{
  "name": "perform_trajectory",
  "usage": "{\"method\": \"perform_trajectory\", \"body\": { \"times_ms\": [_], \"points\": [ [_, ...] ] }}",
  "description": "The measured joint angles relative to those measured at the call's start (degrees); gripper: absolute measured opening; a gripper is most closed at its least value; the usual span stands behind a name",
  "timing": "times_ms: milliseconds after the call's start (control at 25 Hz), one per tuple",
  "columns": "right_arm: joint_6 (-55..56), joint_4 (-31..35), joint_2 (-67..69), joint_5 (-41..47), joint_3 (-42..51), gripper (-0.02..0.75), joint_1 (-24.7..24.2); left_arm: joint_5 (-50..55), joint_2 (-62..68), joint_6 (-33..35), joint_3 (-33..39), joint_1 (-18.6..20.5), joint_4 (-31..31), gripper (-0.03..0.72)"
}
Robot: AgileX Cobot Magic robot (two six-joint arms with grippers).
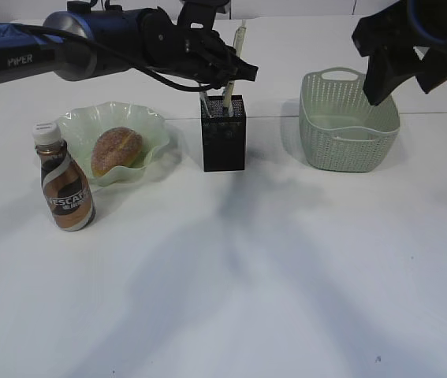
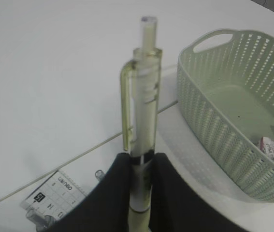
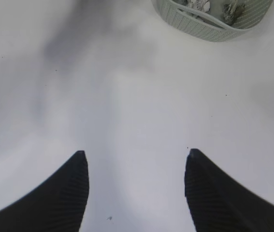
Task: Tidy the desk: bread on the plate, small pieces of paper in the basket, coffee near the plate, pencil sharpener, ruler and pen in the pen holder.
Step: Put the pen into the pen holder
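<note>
1. Now the left gripper (image 2: 139, 186) is clamped on the pen (image 2: 144, 111); in the left wrist view its two dark fingers (image 2: 112, 193) squeeze the pale barrel from both sides, with the clip and push button sticking out beyond them.
2. Seen from the exterior view, that gripper (image 1: 227, 75) hangs just above the holder (image 1: 224, 134), and the pen (image 1: 237, 49) stands nearly upright over the holder's open top.
3. Pale sticks already rise out of the holder's mouth; the left wrist view shows the ruler (image 2: 54, 195) with printed numbers just beside the fingers, but whether it is one of those sticks I cannot tell.
4. The right gripper (image 3: 136, 166) has its jaws wide apart with nothing between them; only bare desk (image 3: 127, 96) shows in the gap.
5. From outside, the right gripper (image 1: 400, 51) hovers above and right of the holder, over the basket (image 1: 349, 122).
6. The basket stands right of the holder, near it but apart; crumpled paper (image 2: 271, 147) lies on its floor.
7. Left of the holder sits the plate (image 1: 113, 138), with the bread (image 1: 117, 150) lying in it.
8. The coffee (image 1: 65, 185) stands upright farther left of the holder, in front of the plate's left rim and just beside it.
</note>
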Motion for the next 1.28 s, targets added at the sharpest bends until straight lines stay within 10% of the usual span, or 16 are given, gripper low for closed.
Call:
{"method": "perform_trajectory", "body": {
  "times_ms": [1280],
  "points": [
    [0.0, 0.0, 0.0, 0.0, 0.0, 0.496, 0.0, 4.3, 1.1, 0.0, 0.0, 0.0, 0.1, 0.200]
  ]
}}
